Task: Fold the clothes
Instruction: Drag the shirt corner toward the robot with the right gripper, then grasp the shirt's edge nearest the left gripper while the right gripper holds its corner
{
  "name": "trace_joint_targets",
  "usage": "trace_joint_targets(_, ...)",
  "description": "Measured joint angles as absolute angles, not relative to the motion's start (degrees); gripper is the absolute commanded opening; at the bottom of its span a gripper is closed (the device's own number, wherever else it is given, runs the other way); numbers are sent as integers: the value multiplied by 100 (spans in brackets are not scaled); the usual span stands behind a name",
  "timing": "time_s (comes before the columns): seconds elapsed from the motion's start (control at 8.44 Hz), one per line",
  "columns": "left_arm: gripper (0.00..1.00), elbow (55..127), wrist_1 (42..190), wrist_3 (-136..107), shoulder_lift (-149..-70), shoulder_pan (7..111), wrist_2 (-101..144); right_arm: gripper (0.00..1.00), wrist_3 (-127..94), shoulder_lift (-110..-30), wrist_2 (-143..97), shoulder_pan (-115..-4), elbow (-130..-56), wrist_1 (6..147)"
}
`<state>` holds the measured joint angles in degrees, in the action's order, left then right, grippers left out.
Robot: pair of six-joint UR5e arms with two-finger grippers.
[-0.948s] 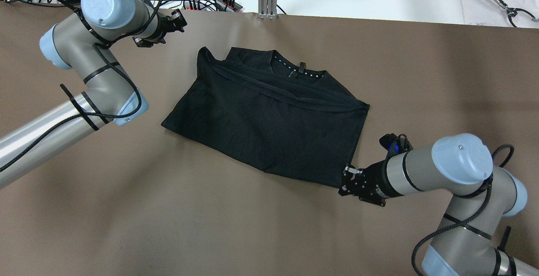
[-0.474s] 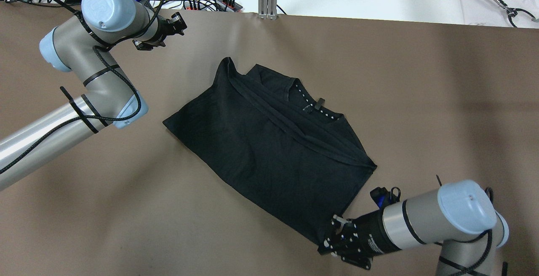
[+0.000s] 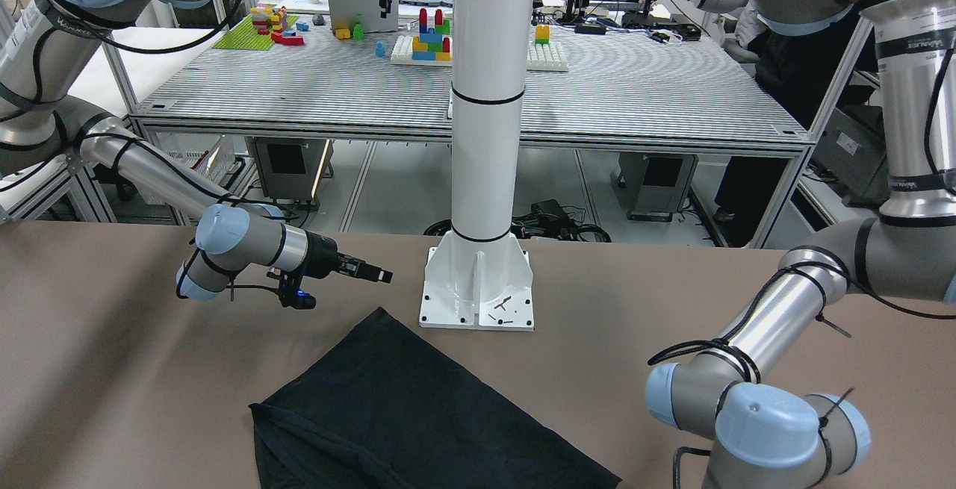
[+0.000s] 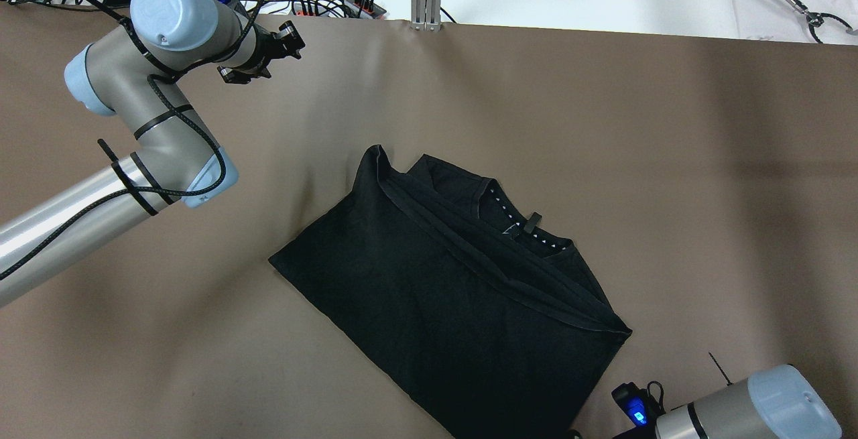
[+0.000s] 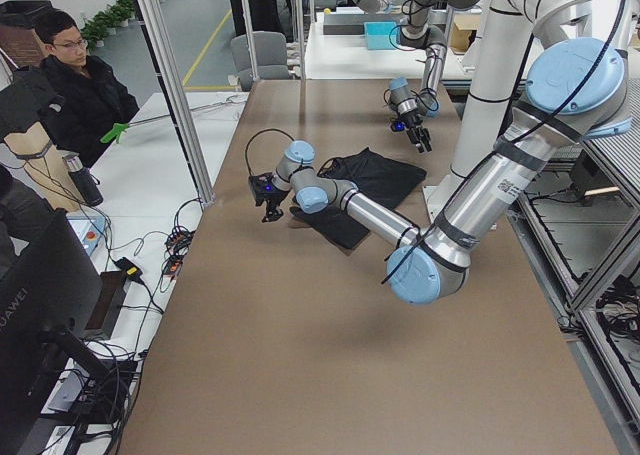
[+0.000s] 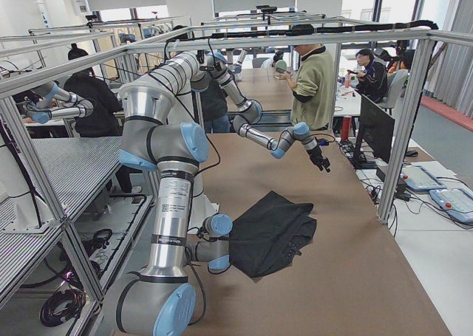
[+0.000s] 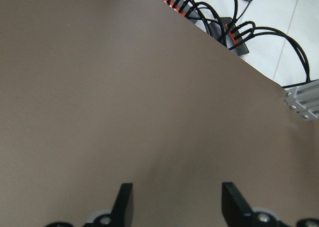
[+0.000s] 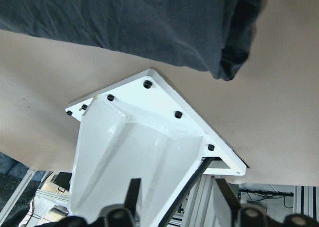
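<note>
Since the overhead frames of a moment ago, the right gripper (image 3: 376,275) has let go of the black garment (image 4: 442,298). It had been clamped on the garment's near right corner. Its fingers (image 8: 132,193) now stand apart with nothing between them, raised off the cloth and pointing toward the white pillar's base plate (image 3: 478,291). The garment has been dragged toward the robot and turned. It lies diagonally on the brown table (image 4: 670,157), with its near corner running out of the overhead view and its front-facing tip just short of the base plate. A hemmed edge crosses it just below the neckline (image 4: 516,221), so one fold appears to be in place. Judgement: the repositioning pull is finished, the cloth is flat and free, and any further fold needs a fresh grasp. Farther out, the left gripper (image 4: 289,35) has hardly shifted. It hangs near the table's far edge by the cables (image 7: 224,30), fingers (image 7: 124,203) wide and empty over bare table, well apart from the garment.
</note>
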<state>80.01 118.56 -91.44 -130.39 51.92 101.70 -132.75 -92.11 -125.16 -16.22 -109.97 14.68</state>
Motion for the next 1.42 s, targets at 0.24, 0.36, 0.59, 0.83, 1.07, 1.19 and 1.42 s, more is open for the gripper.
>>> trace_joint_targets(0.24,67,8671,11865,-9468,-12524,4712,10240,95,-12983,-9081,-12036,-1805,-10903,1491)
trace_joint_targets(0.36,67,9040,11874,-9630,-12169,4433,10243,95,-12677,-9053,-11761,-1881,-10786,1502)
trace_joint_targets(0.59,67,9597,11909,-9901,-11437,3931,10202,95,-12077,-8906,-11382,-2086,-10517,1531)
trace_joint_targets(0.83,64,9885,11932,-10069,-10999,3634,10185,95,-11865,-8580,-11140,-2283,-10337,1783)
trace_joint_targets(1.07,63,9940,11953,-10171,-10881,3468,10173,95,-11828,-8372,-10983,-2340,-10299,2017)
trace_joint_targets(1.19,63,9927,11989,-10187,-10863,3419,10170,95,-11825,-8338,-10959,-2358,-10304,2058)
trace_joint_targets(1.42,63,9919,12030,-10210,-10810,3373,10162,95,-11835,-8297,-10951,-2426,-10324,2087)
